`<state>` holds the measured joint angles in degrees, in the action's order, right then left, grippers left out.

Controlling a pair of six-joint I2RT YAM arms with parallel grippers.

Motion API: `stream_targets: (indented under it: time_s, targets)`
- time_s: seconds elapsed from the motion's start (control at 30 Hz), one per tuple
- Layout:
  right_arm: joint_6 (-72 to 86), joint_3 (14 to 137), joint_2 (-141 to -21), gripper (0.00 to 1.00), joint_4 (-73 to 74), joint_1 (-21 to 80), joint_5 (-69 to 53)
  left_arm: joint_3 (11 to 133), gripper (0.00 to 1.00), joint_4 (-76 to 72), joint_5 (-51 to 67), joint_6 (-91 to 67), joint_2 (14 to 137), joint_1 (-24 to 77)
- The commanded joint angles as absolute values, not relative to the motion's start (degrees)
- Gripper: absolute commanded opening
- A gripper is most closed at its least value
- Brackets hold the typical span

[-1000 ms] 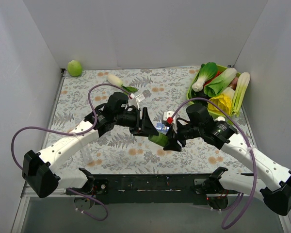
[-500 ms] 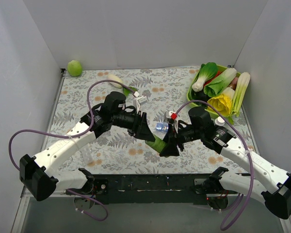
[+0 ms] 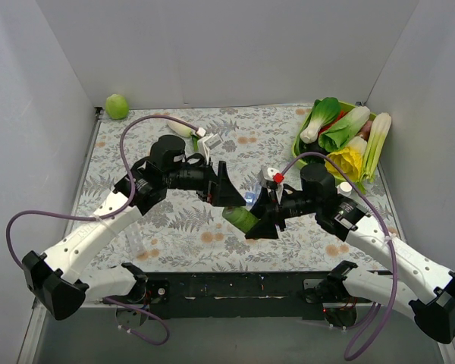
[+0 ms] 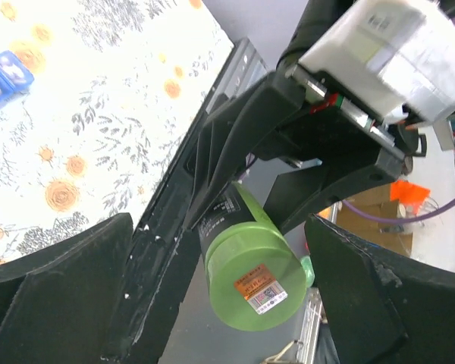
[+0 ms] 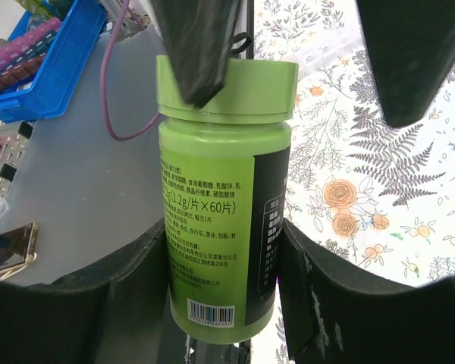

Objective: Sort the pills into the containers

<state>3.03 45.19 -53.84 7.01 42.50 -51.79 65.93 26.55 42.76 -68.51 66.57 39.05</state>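
We record: green bottle, clamped round its body between the fingers of the right gripper; left gripper, spread wide at the bottle's cap end; containers, a blue strip lying on the floral table just beside both grippers.

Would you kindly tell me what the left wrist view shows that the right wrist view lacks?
Left wrist only: the translucent blue compartment strip and the orange sticker atop the lid of the green cylindrical bottle. Right wrist only: the bottle's barcode and a blue plastic bin. Both: the bottle clamped in the right end effector, its lid, and the floral tablecloth.
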Motion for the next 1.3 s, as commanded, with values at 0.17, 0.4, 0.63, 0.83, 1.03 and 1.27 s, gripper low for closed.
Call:
stream_targets:
  time_s: [0.17, 0.4, 0.63, 0.83, 1.03, 1.27]
  targets:
    - [-9.57, 46.76, -50.63, 0.01, 8.87, 42.89, -48.44, 69.79, 0.98, 24.43, 30.86, -75.31, 56.87, 36.30]
    - [-20.29, 48.60, -49.39, 0.01, 11.34, 42.89, -33.24, 69.44, 0.98, 31.99, 24.09, -85.68, 54.93, 36.12]
    - [-23.12, 49.66, -51.15, 0.01, 10.72, 42.80, -31.11, 70.57, 0.98, 34.53, 21.29, -89.04, 59.14, 39.10]
    - [-22.50, 49.92, -51.77, 0.01, 10.72, 42.89, -30.76, 76.11, 0.90, 41.22, 17.67, -86.22, 65.46, 41.13]
    - [-22.76, 50.10, -52.29, 0.01, 11.07, 42.89, -29.89, 77.34, 0.79, 42.54, 19.51, -85.87, 68.38, 42.01]
    - [-22.94, 50.54, -53.26, 0.01, 10.99, 42.89, -29.71, 76.82, 0.70, 43.07, 23.02, -85.78, 69.79, 42.45]
